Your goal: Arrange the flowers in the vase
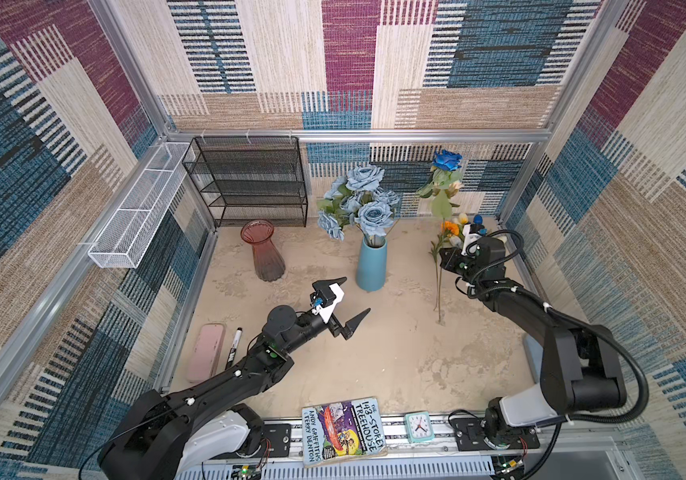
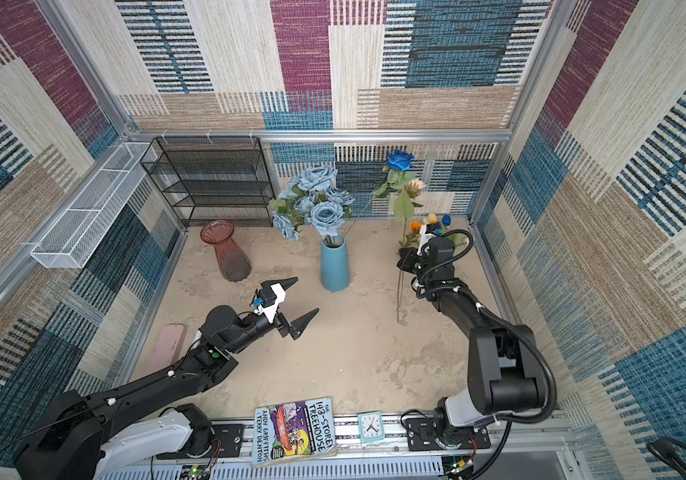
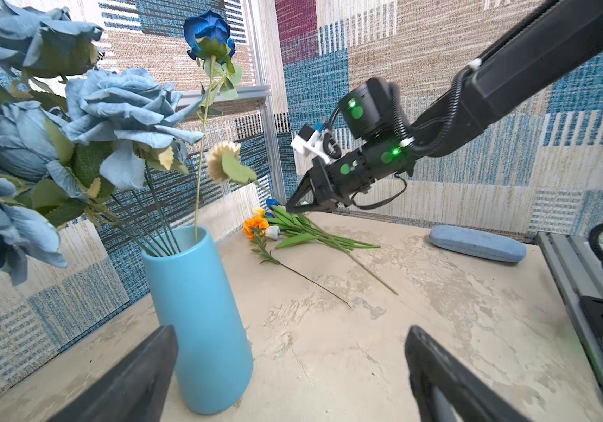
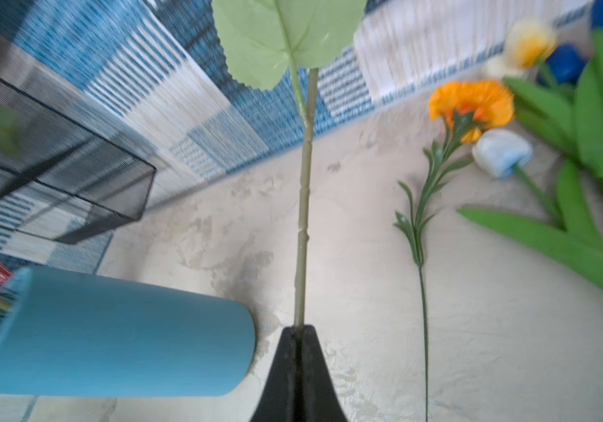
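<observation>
Dusty-blue rose bunch, deep-blue rose stand in blue vase.

My left arm stretches forward toward mid-workspace, wrist roughly level. I have the left gripper spread wide, nothing between its fingers. My right arm reaches to the far right side, wrist angled downward, right gripper pinched tight on the cream sunflower stem, tips meeting.
</observation>
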Robot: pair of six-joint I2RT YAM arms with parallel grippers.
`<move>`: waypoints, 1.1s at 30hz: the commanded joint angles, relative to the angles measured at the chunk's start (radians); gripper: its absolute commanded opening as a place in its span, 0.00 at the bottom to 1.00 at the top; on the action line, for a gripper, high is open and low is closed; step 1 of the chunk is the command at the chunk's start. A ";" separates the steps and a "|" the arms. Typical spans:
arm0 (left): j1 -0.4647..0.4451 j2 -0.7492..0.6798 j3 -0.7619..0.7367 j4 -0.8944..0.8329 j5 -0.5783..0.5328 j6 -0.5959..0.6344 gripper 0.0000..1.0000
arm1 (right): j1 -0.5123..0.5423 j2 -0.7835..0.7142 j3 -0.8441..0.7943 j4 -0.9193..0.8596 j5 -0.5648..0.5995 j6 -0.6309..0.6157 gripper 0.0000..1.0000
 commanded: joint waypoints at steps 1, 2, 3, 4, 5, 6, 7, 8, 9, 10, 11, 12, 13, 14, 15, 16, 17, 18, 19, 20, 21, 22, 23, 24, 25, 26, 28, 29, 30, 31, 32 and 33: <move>0.000 -0.009 -0.003 0.009 0.001 0.019 1.00 | -0.010 -0.123 -0.072 0.148 0.126 0.092 0.00; -0.001 -0.010 -0.004 0.014 0.001 0.018 1.00 | -0.013 -0.167 -0.097 0.162 0.151 0.109 0.00; -0.001 -0.009 -0.004 0.018 0.001 0.016 1.00 | -0.015 -0.198 -0.110 0.169 0.169 0.116 0.00; 0.000 -0.009 -0.002 0.020 0.004 0.013 1.00 | -0.015 -0.224 -0.116 0.175 0.181 0.110 0.00; -0.001 -0.010 -0.001 0.021 0.008 0.010 1.00 | -0.015 -0.245 -0.117 0.189 0.170 0.093 0.00; -0.001 -0.012 0.000 0.021 0.012 0.009 1.00 | -0.015 -0.266 -0.125 0.217 0.153 0.079 0.00; -0.001 -0.012 0.003 0.021 0.016 0.009 1.00 | -0.015 -0.297 -0.140 0.255 0.140 0.068 0.00; -0.001 -0.014 0.005 0.021 0.019 0.010 1.00 | -0.015 -0.329 -0.158 0.306 0.121 0.057 0.00; -0.001 -0.016 0.005 0.024 0.020 0.009 1.00 | -0.015 -0.361 -0.169 0.343 0.111 0.048 0.00; -0.001 -0.021 0.007 0.028 0.019 0.004 1.00 | -0.015 -0.395 -0.179 0.376 0.107 0.043 0.00; -0.001 -0.028 0.008 0.029 0.022 -0.001 1.00 | -0.015 -0.429 -0.194 0.424 0.101 0.043 0.00; -0.001 -0.034 0.010 0.028 0.025 -0.005 1.00 | -0.013 -0.451 -0.211 0.485 0.091 0.045 0.00; -0.001 -0.040 0.013 0.025 0.028 -0.008 1.00 | -0.013 -0.476 -0.225 0.542 0.073 0.048 0.00; -0.001 -0.042 0.015 0.024 0.031 -0.009 1.00 | -0.012 -0.485 -0.226 0.602 0.045 0.052 0.00; -0.001 -0.044 0.019 0.025 0.034 -0.009 1.00 | -0.009 -0.486 -0.222 0.645 0.017 0.059 0.00; -0.001 -0.043 0.020 0.023 0.034 -0.009 1.00 | -0.002 -0.477 -0.222 0.713 -0.018 0.069 0.00; -0.002 -0.041 0.023 0.026 0.034 -0.008 1.00 | 0.011 -0.462 -0.218 0.772 -0.037 0.076 0.00; -0.001 -0.038 0.025 0.028 0.034 -0.009 1.00 | 0.031 -0.441 -0.209 0.816 -0.046 0.077 0.00; -0.001 -0.032 0.027 0.031 0.033 -0.009 1.00 | 0.057 -0.411 -0.198 0.868 -0.053 0.073 0.00; -0.001 -0.026 0.030 0.036 0.032 -0.011 1.00 | 0.082 -0.375 -0.185 0.923 -0.060 0.071 0.00; -0.001 -0.018 0.032 0.043 0.035 -0.013 1.00 | 0.099 -0.340 -0.171 0.966 -0.069 0.072 0.00; -0.001 -0.010 0.033 0.054 0.039 -0.016 1.00 | 0.119 -0.299 -0.150 1.013 -0.079 0.072 0.00; -0.002 -0.001 0.034 0.063 0.042 -0.019 1.00 | 0.139 -0.258 -0.122 1.043 -0.082 0.071 0.00; -0.001 0.004 0.036 0.070 0.044 -0.021 1.00 | 0.153 -0.223 -0.096 1.055 -0.080 0.072 0.00; -0.001 0.007 0.037 0.072 0.044 -0.022 1.00 | 0.167 -0.187 -0.075 1.093 -0.081 0.072 0.00; -0.001 0.006 0.037 0.071 0.044 -0.026 1.00 | 0.180 -0.152 -0.061 1.139 -0.082 0.068 0.00; -0.001 0.001 0.034 0.066 0.039 -0.027 1.00 | 0.194 -0.088 -0.029 1.201 -0.068 0.060 0.00; -0.001 -0.003 0.029 0.066 0.037 -0.024 1.00 | 0.199 -0.054 -0.011 1.233 -0.065 0.056 0.00; -0.001 -0.006 0.026 0.066 0.031 -0.022 1.00 | 0.200 -0.027 0.004 1.253 -0.058 0.058 0.00; -0.001 -0.008 0.021 0.063 0.025 -0.019 1.00 | 0.204 0.003 0.018 1.288 -0.050 0.060 0.00; -0.001 -0.012 0.018 0.061 0.021 -0.016 1.00 | 0.209 0.040 0.029 1.322 -0.037 0.061 0.00; -0.001 -0.013 0.015 0.058 0.017 -0.016 1.00 | 0.214 0.064 0.044 1.337 -0.024 0.068 0.00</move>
